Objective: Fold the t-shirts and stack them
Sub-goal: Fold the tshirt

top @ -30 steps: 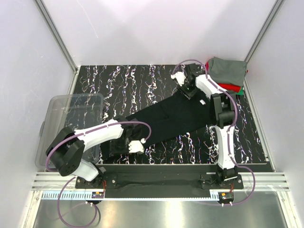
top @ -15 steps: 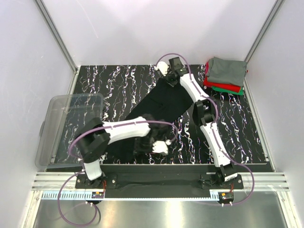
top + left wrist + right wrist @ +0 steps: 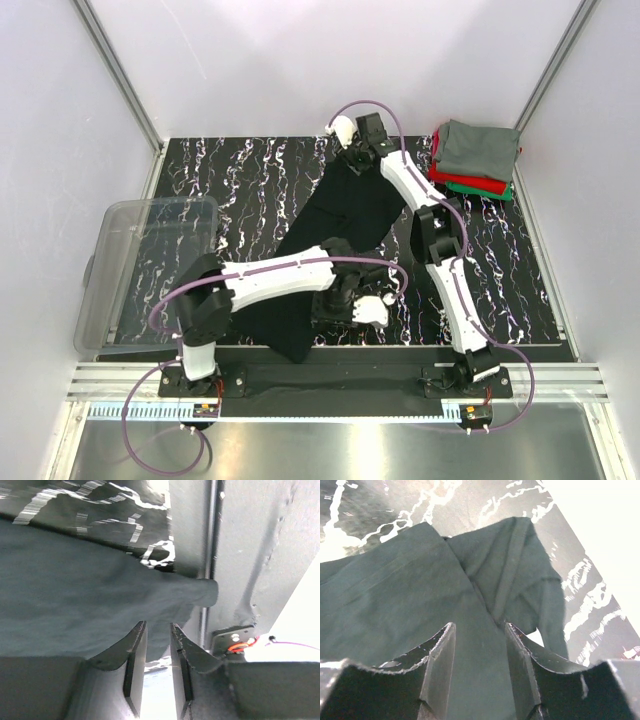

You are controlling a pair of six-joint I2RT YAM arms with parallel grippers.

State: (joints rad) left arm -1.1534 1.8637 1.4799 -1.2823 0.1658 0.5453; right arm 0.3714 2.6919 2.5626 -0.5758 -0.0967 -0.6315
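The black t-shirt lies stretched in a long band from the far middle of the table to the near edge. My right gripper is open over its far end; in the right wrist view the cloth lies on the table beyond the gap of the gripper. My left gripper is empty by the near part; in the left wrist view the gripper has its jaws slightly apart with nothing between them. A folded stack stands at the far right: a grey shirt on a red one and a green one.
A clear plastic bin stands at the left edge of the marbled black table. The shirt's near end droops over the table's front rail. White walls close in on three sides.
My left gripper has moved right along the near edge and my right gripper has moved left at the far edge. The black shirt has swung from a wide diagonal to a steeper band.
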